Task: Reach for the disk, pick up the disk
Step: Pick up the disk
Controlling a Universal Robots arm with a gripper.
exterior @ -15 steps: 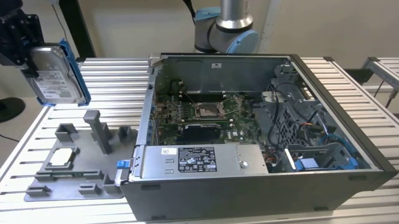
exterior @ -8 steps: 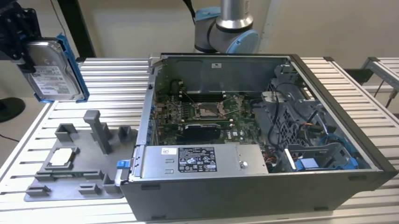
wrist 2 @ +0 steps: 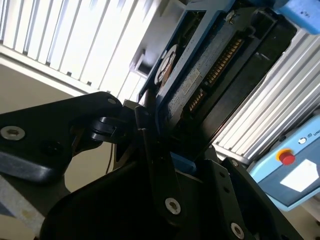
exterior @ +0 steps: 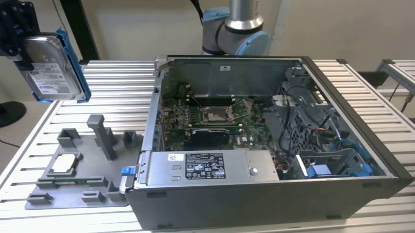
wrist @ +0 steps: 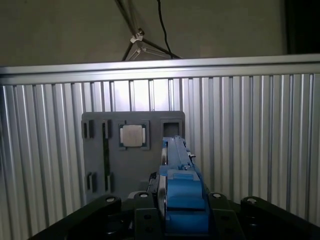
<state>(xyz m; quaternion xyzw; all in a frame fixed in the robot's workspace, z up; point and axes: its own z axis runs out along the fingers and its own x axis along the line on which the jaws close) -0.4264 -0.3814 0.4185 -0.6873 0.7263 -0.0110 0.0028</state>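
High over the slatted desk [exterior: 116, 82], at the exterior view's left, the disk [exterior: 55, 65] hangs on edge in the air, clear of the surface, with the black jaws closed tight on its upper end. Below it lies a grey tray [exterior: 65, 191] bearing a small square chip [exterior: 65, 162]. An open computer case [exterior: 259, 204] stands just beside the tray, toward the exterior view's right.

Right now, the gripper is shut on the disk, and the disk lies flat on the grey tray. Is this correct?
Not quite. The gripper is shut on the disk, but the disk does not lie flat on the grey tray: it is held upright in the air, clear of the tray. The exterior view shows this.
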